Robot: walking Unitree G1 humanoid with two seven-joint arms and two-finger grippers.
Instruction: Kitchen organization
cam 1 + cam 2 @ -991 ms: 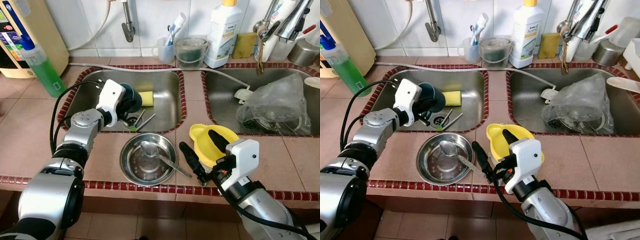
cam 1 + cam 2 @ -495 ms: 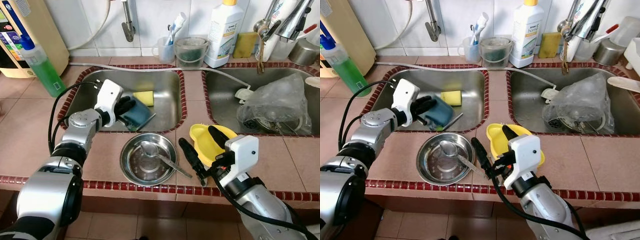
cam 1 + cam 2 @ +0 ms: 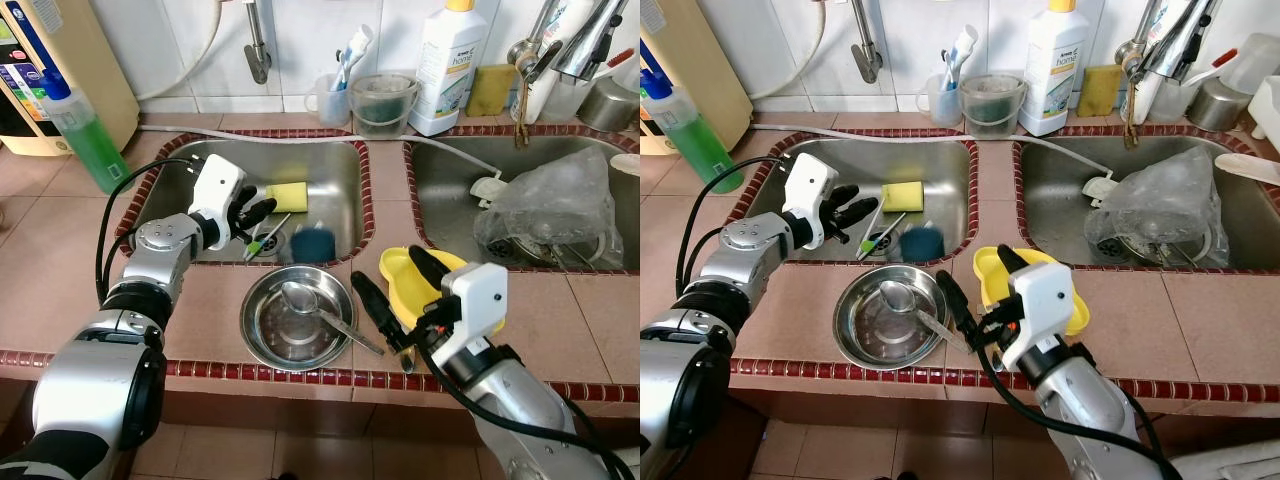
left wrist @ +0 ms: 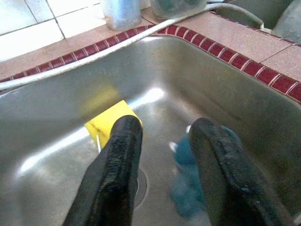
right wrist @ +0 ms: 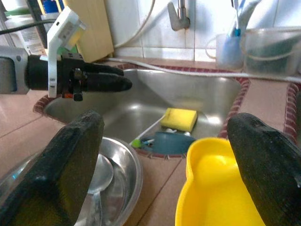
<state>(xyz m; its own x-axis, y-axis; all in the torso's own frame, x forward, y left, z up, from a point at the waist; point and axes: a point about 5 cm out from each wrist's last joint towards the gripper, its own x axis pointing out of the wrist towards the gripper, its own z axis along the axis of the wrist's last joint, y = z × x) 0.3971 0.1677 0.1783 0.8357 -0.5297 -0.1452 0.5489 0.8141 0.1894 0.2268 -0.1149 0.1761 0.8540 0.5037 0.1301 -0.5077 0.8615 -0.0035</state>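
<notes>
Kitchen organization, early stage by the look of it. Blue cup [image 3: 312, 243]: dark teal, small, lying loose on the left sink [image 3: 345, 160] floor near its front edge, beside the yellow sponge [image 3: 290, 196]. Left gripper [image 3: 252, 213]: fingers parted, empty, over the sink's left side. Right gripper [image 3: 392, 290]: spread wide around the yellow bowl [image 3: 408, 290] at the worktop's front edge, not closed. Steel plate [image 3: 296, 320] with spoon: untouched.

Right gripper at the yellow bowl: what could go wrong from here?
1. The right gripper is open astride the yellow bowl; a skewed close may push it off the counter edge.
2. Its outer finger is close to the spoon in the steel bowl and may knock it.
3. The blue cup lies loose in the sink by the open left gripper.
</notes>
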